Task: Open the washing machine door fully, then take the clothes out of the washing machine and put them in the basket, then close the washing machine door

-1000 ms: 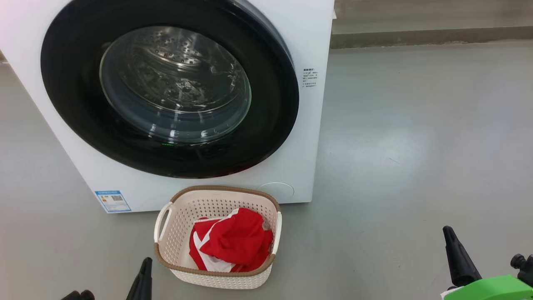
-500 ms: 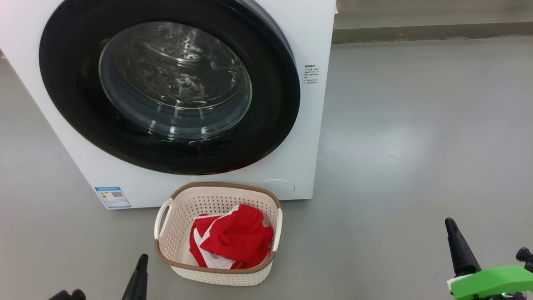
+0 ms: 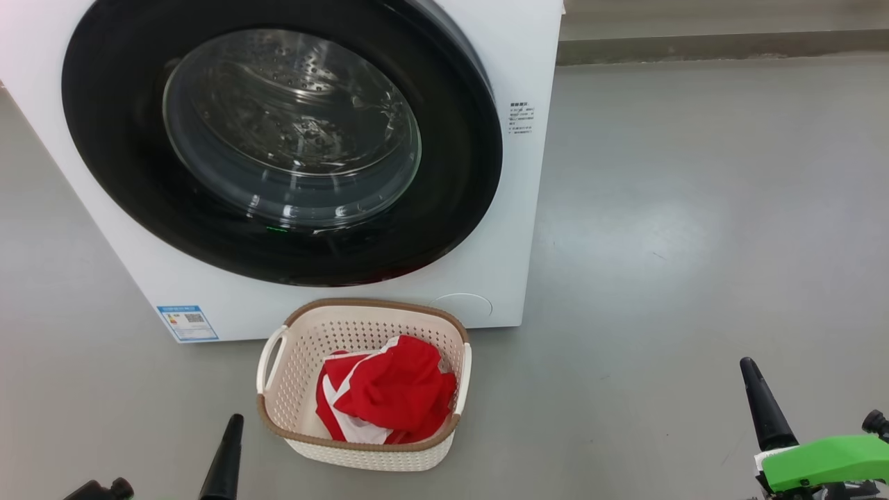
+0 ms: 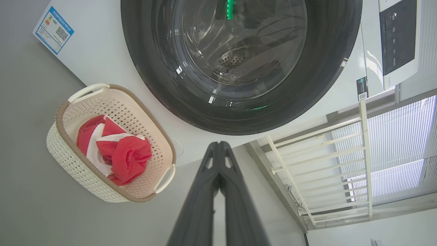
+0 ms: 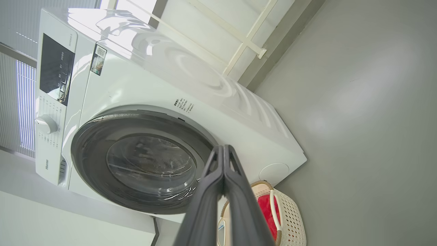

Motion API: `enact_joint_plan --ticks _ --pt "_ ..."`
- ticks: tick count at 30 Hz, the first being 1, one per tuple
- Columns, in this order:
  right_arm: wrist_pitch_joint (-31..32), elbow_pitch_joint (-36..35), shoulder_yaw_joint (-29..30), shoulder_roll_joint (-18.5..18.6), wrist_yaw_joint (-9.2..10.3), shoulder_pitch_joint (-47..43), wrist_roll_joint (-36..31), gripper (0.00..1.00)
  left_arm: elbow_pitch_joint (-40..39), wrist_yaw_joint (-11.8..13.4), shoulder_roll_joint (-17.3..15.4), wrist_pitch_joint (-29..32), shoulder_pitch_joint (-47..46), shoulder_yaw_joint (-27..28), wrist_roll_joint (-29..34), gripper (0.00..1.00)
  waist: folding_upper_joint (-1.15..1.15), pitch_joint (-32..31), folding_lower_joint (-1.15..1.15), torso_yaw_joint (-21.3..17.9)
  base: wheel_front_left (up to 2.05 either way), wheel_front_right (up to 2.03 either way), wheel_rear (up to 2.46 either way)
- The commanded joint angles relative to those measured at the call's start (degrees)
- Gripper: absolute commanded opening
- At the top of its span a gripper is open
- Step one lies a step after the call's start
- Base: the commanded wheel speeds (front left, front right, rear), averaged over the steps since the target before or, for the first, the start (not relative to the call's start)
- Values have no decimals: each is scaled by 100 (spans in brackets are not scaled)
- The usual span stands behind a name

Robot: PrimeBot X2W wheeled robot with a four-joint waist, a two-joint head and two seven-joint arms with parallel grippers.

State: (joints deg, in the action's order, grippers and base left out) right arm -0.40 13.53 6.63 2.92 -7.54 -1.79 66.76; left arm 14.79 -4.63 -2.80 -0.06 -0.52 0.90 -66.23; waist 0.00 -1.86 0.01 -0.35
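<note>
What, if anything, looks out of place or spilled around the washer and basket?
Nothing stands out. The door looks shut on the washer, the basket stands upright on the floor before it, and the red clothes lie inside it, none over the rim or on the floor.

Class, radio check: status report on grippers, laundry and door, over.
Left gripper and right gripper: jaws shut, empty. Red clothes in basket. Washing machine door looks closed. Basket sits just below door, over.
</note>
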Motion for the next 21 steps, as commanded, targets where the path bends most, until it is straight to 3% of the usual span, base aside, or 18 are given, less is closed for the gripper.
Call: enact_joint_plan --ticks 1,21 --pt "53 -128 -61 40 -1 366 181 0 -122 -89 -47 34 -304 187 -164 0 0 7 0 2 0 0 0" --pt "392 -22 -29 17 2 608 1422 0 -84 -193 -27 365 -458 390 -1442 0 0 105 0 19 0 0 0"
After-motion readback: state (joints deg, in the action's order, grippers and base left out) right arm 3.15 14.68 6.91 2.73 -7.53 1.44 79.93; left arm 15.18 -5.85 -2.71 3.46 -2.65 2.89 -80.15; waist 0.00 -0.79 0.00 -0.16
